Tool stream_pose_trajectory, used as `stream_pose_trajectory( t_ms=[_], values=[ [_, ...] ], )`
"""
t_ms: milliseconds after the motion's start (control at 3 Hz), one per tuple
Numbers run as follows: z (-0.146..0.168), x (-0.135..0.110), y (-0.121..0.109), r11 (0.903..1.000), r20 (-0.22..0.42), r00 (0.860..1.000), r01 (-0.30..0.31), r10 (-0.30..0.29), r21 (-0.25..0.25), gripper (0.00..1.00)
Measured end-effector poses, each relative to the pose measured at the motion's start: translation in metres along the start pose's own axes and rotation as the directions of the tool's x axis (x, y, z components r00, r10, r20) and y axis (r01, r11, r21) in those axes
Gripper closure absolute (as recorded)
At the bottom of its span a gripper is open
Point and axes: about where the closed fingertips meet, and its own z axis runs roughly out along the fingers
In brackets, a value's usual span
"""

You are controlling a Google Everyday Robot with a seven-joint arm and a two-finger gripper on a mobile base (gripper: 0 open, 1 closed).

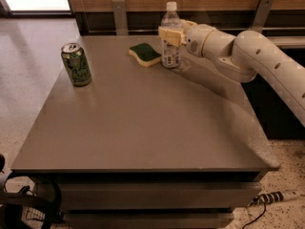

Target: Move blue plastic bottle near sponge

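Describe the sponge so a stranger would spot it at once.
On the grey table, look to the far edge, where the gripper is opening around the blue plastic bottle. The sponge lies just left of that bottle: flat, wavy-edged, dark green over pale yellow, unlike the tall bottle and the green can farther left.

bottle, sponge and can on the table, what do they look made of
The blue plastic bottle looks like clear, bluish, glossy plastic: you see through it; the cap is white. The gripper is opening around its upper part. The sponge: matte dark green scrub layer over pale yellow foam. The can is probably metal: silvery top, shiny green printed wall.
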Motion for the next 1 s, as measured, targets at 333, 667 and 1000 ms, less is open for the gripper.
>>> stream_pose_trajectory(
  t_ms=[333, 667, 1000],
  values=[
    [0.0018, -0.0002, 0.0019, 1.0, 0.0, 1.0, 0.0, 0.0, -0.004, 0.06],
    [0.0033, -0.0003, 0.0034, 1.0, 0.001, 1.0, -0.001, 0.001, -0.006, 0.0],
    [0.0033, -0.0003, 0.0034, 1.0, 0.001, 1.0, -0.001, 0.001, -0.006, 0.0]
  ],
)
